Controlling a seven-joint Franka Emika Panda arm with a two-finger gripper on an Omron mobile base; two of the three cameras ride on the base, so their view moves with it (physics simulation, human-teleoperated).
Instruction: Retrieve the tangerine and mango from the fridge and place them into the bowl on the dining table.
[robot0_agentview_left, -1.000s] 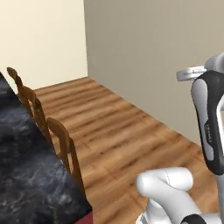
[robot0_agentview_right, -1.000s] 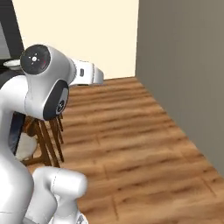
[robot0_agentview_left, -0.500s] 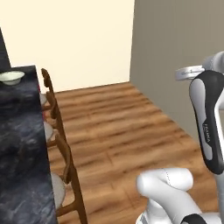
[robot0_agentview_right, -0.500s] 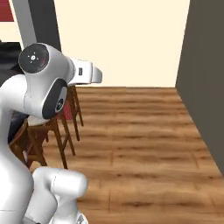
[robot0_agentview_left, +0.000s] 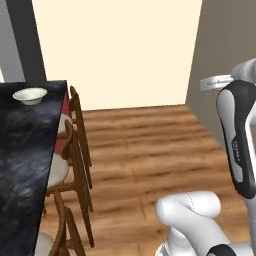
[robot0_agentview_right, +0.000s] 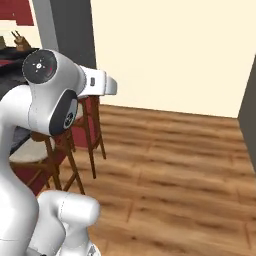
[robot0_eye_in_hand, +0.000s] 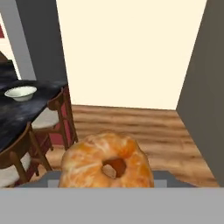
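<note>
Wooden floorboards and a cream wall lie ahead of the gripper (robot0_eye_in_hand: 106, 186), which grips the tangerine (robot0_eye_in_hand: 106, 161) close under the hand camera, fingertips hidden behind the fruit. Beyond it to the left, the bowl (robot0_eye_in_hand: 20, 92) sits near the far corner of the dining table (robot0_eye_in_hand: 17, 117) and looks empty, with chairs (robot0_eye_in_hand: 41, 131) tucked along that edge. Risk, as a judgement: the round fruit could slip if the base turns sharply, or roll off a shallow rim if released high.

Bowl (robot0_agentview_left: 30, 95) sits on the dining table (robot0_agentview_left: 25, 150) at its far end, chairs (robot0_agentview_left: 75, 145) lined along the table's right side (tangerine (robot0_eye_in_hand: 106, 162) up close before the hand camera).
</note>
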